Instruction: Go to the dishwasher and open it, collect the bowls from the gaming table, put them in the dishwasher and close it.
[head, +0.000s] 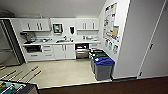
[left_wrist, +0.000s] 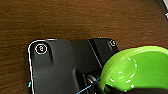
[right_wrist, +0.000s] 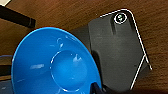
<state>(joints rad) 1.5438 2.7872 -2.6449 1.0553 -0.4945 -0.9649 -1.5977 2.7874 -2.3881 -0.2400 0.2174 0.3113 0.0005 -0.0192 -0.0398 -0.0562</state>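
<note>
1. A small kitchen lies ahead: white cabinets, a far worktop (head: 60, 42), and recycling bins (head: 102, 65) along the right wall.
2. The dishwasher (head: 82, 50) sits under that worktop with its front let down, judged ready for loading.
3. The green bowl (left_wrist: 140, 68) rides at the left claw and the blue bowl (right_wrist: 55, 65) at the right, above brown wood; whether the fingers clamp them I cannot tell.

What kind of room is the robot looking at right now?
Most likely an office kitchenette: white cabinets under a counter, an open dishwasher and lidded recycling bins, with a table-football table nearby.
</note>
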